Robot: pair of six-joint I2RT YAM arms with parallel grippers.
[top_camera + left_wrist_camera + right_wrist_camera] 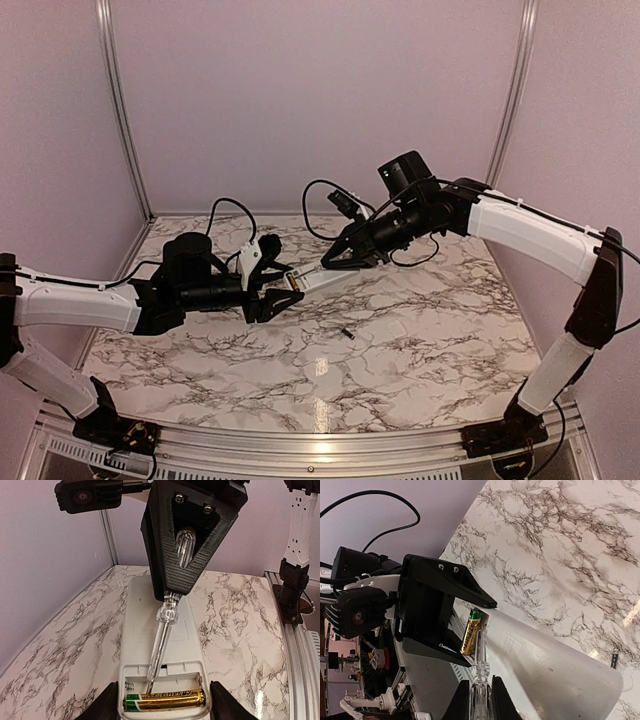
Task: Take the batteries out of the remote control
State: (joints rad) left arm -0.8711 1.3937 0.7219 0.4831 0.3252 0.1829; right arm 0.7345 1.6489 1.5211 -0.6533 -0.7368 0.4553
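Left gripper point(272, 298) clamps remote control point(140, 630), right gripper point(338, 260) pinches screwdriver point(162, 635), tip beside battery point(165, 700).

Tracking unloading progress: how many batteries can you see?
1 for sure: a gold battery in the remote control recess, beside an empty slot. A small dark item on the table may be another.

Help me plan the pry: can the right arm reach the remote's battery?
Probably yes: the right gripper holds a screwdriver, tip beside the battery in the open remote control, nothing covering it.
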